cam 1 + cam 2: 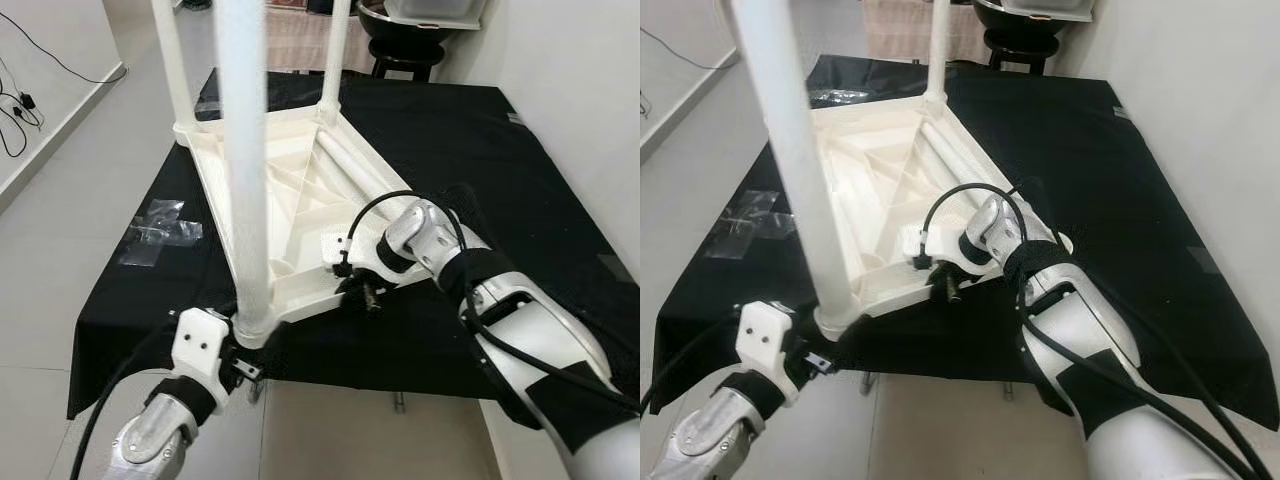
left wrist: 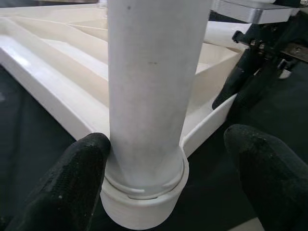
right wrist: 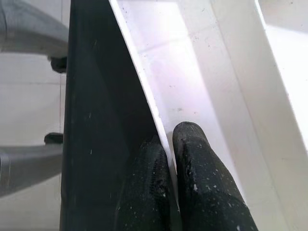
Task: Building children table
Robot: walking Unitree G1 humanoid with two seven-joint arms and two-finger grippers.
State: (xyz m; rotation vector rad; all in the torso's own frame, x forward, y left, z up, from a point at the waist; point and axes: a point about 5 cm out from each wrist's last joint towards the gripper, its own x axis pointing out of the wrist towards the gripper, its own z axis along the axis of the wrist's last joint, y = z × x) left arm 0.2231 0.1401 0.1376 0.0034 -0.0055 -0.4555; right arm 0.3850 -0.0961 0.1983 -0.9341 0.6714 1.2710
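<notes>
A counter (image 1: 480, 180) draped in black cloth is seen standing on a pale tiled floor (image 1: 60, 230), with a white wall (image 1: 590, 90) along the robot's right. Beyond the far edge, a dark stool (image 1: 405, 55) is cut off at the top of the frame. Clear plastic wrap (image 1: 160, 232) is crumpled on the cloth at the left edge, and black cables (image 1: 25, 105) trail along the floor by the left wall.

The white children's table (image 1: 290, 200) is laid upside down on the cloth, ribbed underside up. Three legs are counted standing up from it: a near leg (image 1: 243, 150) at the front corner and two more at the back, all cut off by the frame's top. One further loose leg (image 1: 350, 170) is seen lying inside the tabletop.

The left gripper (image 2: 163, 178) is placed at the base of the near leg, its fingers (image 2: 72, 183) spread either side, one touching the leg. The right gripper (image 3: 180, 187) is set at the tabletop's front rim, its fingers pinched on that thin edge.
</notes>
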